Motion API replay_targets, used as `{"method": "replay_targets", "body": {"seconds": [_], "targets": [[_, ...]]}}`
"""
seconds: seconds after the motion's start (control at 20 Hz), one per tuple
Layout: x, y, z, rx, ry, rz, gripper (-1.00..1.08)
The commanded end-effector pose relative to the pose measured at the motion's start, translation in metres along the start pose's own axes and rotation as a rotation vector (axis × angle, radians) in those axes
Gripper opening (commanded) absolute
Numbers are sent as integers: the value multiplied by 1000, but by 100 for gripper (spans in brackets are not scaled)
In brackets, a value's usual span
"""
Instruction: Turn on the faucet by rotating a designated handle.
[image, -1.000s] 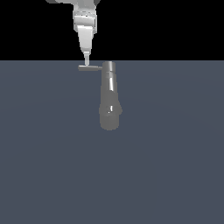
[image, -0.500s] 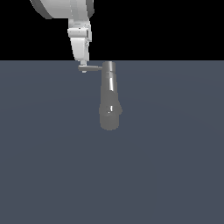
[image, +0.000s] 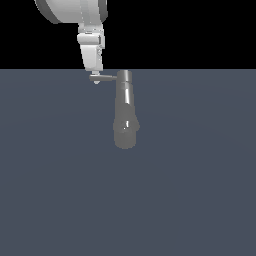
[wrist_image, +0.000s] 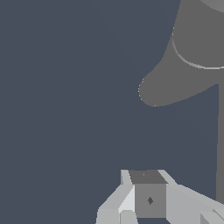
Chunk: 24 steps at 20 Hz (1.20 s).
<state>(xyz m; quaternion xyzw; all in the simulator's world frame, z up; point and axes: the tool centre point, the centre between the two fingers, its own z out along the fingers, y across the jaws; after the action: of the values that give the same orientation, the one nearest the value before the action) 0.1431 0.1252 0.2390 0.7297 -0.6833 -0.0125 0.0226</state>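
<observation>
The faucet (image: 125, 112) is a grey shiny tapered cylinder lying on the dark floor, its rounded wide end nearer in the exterior view. The handle (image: 106, 77) is a thin rod sticking from the narrow cap end toward the exterior view's left. My white gripper (image: 96, 79) hangs down from above, its tip at the handle's free end and seemingly touching it. The fingers look pressed together and hold nothing. In the wrist view the fingers (wrist_image: 149, 199) show as one closed block, with the faucet body (wrist_image: 188, 70) large and close beyond them.
A flat dark grey floor (image: 190, 200) fills the scene below a black background. The white arm link (image: 75, 10) hangs above the handle end.
The gripper has come down from above the handle to the level of its free end, and the arm has swung closer to the camera. The handle has barely moved.
</observation>
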Motion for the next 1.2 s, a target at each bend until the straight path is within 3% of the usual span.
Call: {"method": "replay_targets", "body": {"seconds": [0.0,0.45,1.15], "targets": [[3,1,2,-6,0,15,-100],[5,1,5,-12,1,32,-100],[4,31,-8,-12,1,32,-100]]}}
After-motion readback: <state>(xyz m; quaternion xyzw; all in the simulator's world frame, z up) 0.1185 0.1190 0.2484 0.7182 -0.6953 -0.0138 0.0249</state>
